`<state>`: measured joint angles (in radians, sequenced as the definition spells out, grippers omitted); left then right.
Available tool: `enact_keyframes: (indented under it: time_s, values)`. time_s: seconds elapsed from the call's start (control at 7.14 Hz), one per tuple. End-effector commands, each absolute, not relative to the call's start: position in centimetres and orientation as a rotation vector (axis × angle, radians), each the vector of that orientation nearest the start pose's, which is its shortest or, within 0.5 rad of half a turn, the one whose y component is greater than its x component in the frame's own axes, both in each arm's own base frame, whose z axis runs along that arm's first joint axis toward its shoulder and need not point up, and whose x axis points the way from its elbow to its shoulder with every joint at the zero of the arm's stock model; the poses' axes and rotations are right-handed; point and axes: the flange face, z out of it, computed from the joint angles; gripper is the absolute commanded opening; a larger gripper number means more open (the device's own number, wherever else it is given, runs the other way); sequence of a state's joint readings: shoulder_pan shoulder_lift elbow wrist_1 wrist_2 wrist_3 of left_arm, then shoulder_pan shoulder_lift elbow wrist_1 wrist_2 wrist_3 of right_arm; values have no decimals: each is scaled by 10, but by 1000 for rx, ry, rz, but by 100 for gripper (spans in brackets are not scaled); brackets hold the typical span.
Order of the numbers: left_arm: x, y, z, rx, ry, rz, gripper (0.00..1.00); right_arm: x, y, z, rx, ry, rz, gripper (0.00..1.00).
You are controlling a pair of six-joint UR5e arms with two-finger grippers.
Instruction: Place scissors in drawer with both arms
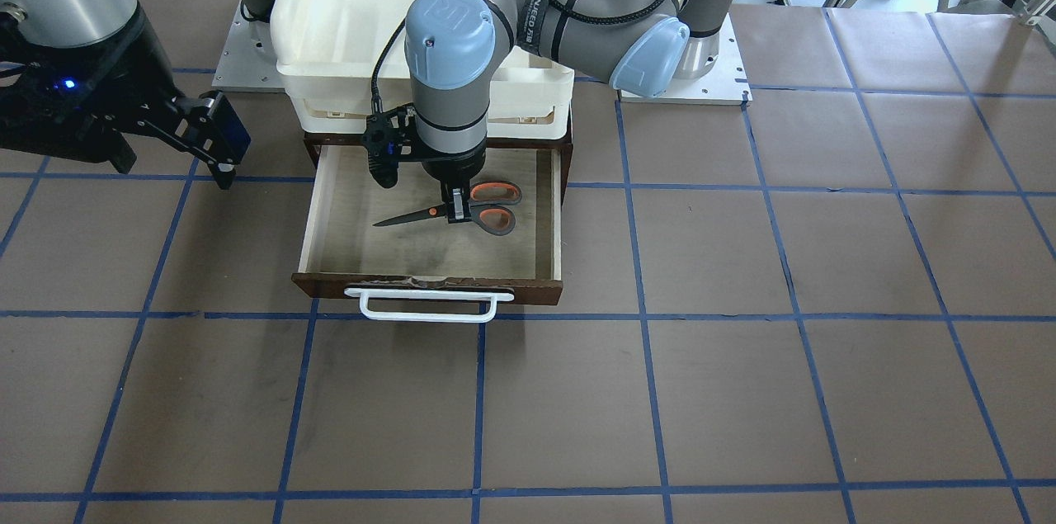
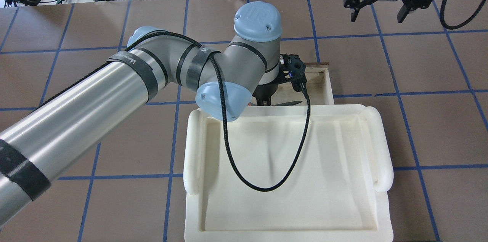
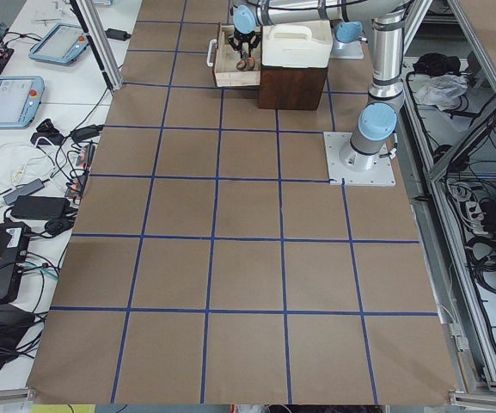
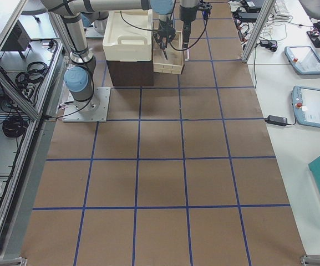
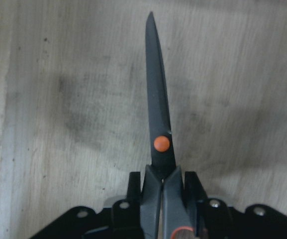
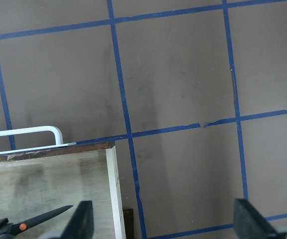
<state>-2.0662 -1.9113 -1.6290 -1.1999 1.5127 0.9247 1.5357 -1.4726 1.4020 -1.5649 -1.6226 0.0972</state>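
Note:
The drawer (image 1: 429, 286) is pulled open, its pale floor showing and its white bar handle (image 1: 429, 305) facing away from the robot. My left gripper (image 1: 456, 213) reaches straight down into it and is shut on the scissors (image 1: 495, 219) just behind the orange pivot. The scissors lie level, low over the drawer floor; I cannot tell whether they touch it. In the left wrist view the closed blades (image 5: 158, 114) point away between the fingers (image 5: 190, 181). My right gripper (image 2: 377, 9) is open and empty, hovering beside the drawer's front corner (image 6: 112, 184).
A white foam tray (image 2: 305, 181) sits on top of the dark cabinet (image 3: 292, 86), right behind the open drawer. The left arm's black cable (image 2: 267, 186) hangs over the tray. Brown paper with blue tape lines covers the table (image 1: 742, 392).

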Motion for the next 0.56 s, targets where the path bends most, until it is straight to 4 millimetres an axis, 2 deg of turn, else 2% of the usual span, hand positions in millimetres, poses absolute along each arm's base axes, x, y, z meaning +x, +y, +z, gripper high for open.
enact_keyframes:
  time_s: [0.0, 0.14, 0.28, 0.42]
  values:
    - [-408, -462, 311, 2090, 2428, 6, 41, 111, -541, 521, 222, 3177, -108, 100]
    - [-408, -462, 311, 2089, 2431, 5, 44, 110, -541, 520, 218, 3181, -103, 100]
    - [-408, -461, 311, 2088, 2433, 5, 52, 110, -541, 520, 218, 3181, -105, 100]
    - [-407, -461, 314, 2087, 2428, -1, 52, 112, -541, 521, 221, 3168, -107, 100]
